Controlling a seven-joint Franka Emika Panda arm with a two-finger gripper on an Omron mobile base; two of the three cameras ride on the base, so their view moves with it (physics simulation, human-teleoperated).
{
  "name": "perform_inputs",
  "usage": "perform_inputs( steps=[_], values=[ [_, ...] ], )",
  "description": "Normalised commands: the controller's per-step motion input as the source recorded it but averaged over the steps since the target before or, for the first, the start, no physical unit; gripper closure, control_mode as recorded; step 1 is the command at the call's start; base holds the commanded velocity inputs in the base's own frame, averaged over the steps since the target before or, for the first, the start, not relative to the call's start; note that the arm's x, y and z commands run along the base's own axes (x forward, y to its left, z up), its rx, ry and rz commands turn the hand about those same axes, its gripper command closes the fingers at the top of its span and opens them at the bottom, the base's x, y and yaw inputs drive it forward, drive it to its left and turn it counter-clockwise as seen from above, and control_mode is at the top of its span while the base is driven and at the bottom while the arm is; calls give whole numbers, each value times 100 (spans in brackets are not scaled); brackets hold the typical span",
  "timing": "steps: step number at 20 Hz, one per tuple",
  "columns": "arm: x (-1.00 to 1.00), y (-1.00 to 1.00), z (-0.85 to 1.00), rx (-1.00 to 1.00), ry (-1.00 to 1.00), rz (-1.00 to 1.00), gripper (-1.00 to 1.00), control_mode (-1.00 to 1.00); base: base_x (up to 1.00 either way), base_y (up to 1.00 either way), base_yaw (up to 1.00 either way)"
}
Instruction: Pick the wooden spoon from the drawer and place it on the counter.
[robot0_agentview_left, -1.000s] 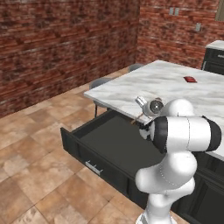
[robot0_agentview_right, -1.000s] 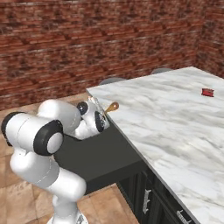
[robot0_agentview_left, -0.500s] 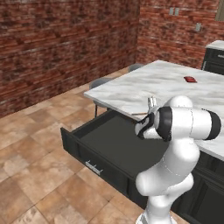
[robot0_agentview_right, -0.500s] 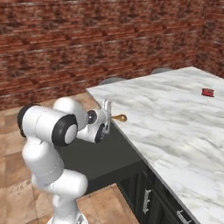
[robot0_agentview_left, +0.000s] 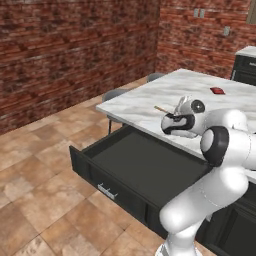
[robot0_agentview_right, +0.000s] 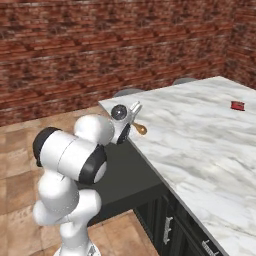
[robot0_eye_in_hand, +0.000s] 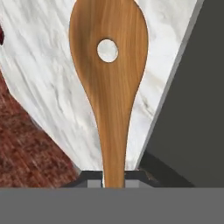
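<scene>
- The counter (robot0_agentview_left: 200, 87) is spreading away beyond the gripper (robot0_agentview_left: 172, 116), its near edge lying just under the hand; wide bare marble is opening on the far side, with only a small red object (robot0_agentview_right: 237, 105) sitting well apart toward the far end.
- The floor (robot0_agentview_left: 35, 165) of tan tiles is running off below and beside the gripper, out to the brick wall (robot0_agentview_left: 75, 45), leaving plenty of free room on that side.
- The drawer (robot0_agentview_left: 140, 167) is standing pulled out directly below the gripper, its front panel and handle (robot0_agentview_left: 107, 190) well clear of the hand; its dark inside is showing nothing in it.
- Two stools (robot0_agentview_left: 116, 95) are sitting past the counter's corner, beyond the gripper toward the wall.
- The gripper is hovering over the counter's edge, above the drawer's back part, its fingers pinching the spoon (robot0_eye_in_hand: 110, 78) by the handle.
- The spoon is sticking out from the fingers in the hand view, its bowl with a round hole hanging over the marble, just beside the counter's edge; in the right base view its bowl (robot0_agentview_right: 139, 129) is showing over that edge.
</scene>
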Motion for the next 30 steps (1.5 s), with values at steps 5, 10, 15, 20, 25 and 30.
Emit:
perform_inputs(
  steps=[5, 10, 15, 20, 25, 30],
  values=[
    [8, -100, -2, 41, 17, -13, 100, -100, 0, 0, 0],
    [1, -100, -51, 16, 15, -13, 100, -100, 0, 0, 0],
    [3, -100, -73, 5, 13, -6, 100, -100, 0, 0, 0],
    [6, -100, -73, 0, 10, -4, 100, -100, 0, 0, 0],
    [19, -76, -70, 0, 13, 0, -100, -100, 0, 0, 0],
    [0, 9, 9, -6, -6, 5, -100, -100, 0, 0, 0]
  ],
)
